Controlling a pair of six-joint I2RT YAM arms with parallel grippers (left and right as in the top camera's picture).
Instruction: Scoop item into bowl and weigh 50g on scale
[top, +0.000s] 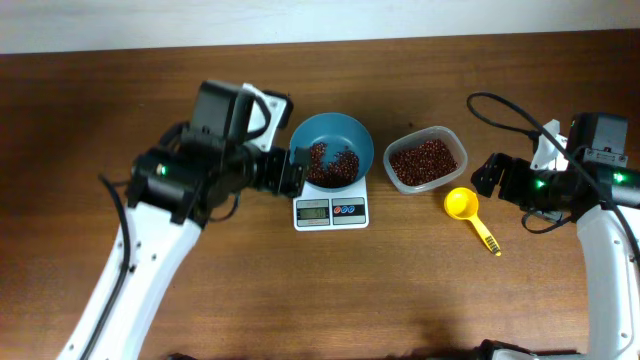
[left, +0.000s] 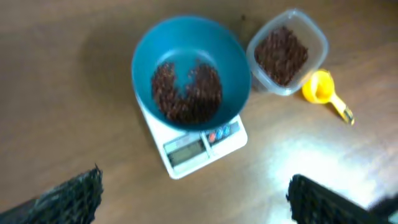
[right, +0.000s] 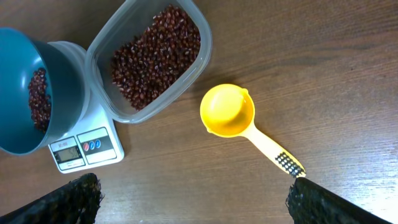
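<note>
Weighing bowl (top: 333, 135): on scale (top: 331, 211), beans (top: 330, 166) inside.
Beans: loose, light, likely to spill.
Scoop (top: 461, 204): stiff, light, on worktop (top: 220, 300); grip its handle (top: 487, 238).
Left pincer (top: 297, 172), right pincer (top: 483, 177): apart, empty.

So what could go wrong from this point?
The open left gripper is moving well above the height of the bowl on the scale; a bump could shift it or spill beans. The yellow scoop lies flat on the table, so the open right gripper might slip on its thin handle.
</note>
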